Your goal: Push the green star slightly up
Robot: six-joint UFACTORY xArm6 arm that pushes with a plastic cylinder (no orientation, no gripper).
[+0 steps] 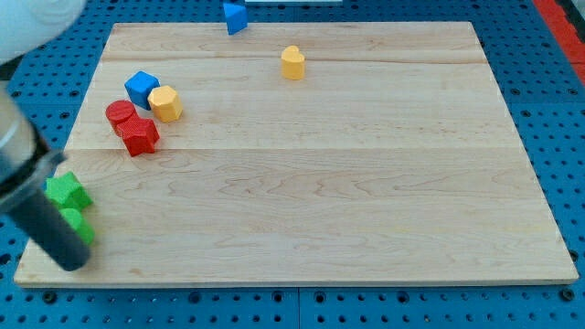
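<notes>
The green star (67, 191) lies near the left edge of the wooden board (320, 183). A second green block (77, 224) sits just below it, partly hidden by my rod. My tip (72, 264) is at the board's bottom left corner, just below both green blocks and close against the lower one. The rod runs up and to the left out of view.
A blue cube (141, 88), a yellow hexagonal block (165, 102), a red cylinder (119, 113) and a red star (139, 135) cluster at the upper left. A yellow block (292, 62) stands near the top centre. A blue block (235, 17) sits at the top edge.
</notes>
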